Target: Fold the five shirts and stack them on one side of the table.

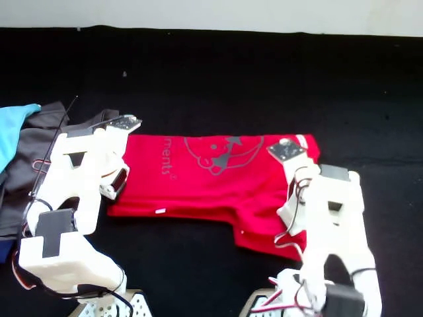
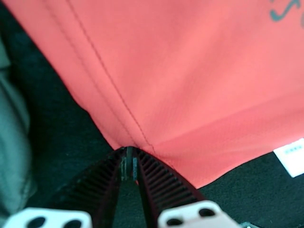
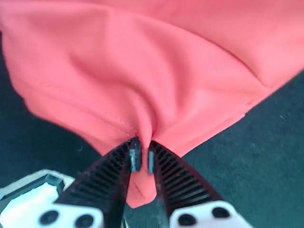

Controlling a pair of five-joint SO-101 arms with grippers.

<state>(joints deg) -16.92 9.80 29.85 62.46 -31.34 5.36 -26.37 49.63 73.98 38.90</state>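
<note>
A red shirt (image 1: pixel 205 175) with a grey print lies partly folded across the middle of the black table (image 1: pixel 231 72). My left gripper (image 2: pixel 128 164) is shut on the red shirt (image 2: pixel 190 80) at its hem corner, at the shirt's left edge in the high view, where the left arm (image 1: pixel 79 178) stands. My right gripper (image 3: pixel 141 159) is shut on a bunched fold of the red shirt (image 3: pixel 156 61), near the shirt's lower right edge, where the right arm (image 1: pixel 324 205) stands.
A pile of other shirts lies at the table's left edge: a dark grey one (image 1: pixel 33 142) and a light blue one (image 1: pixel 13 129). The grey cloth (image 2: pixel 12 137) is close beside my left gripper. The far half of the table is bare black surface.
</note>
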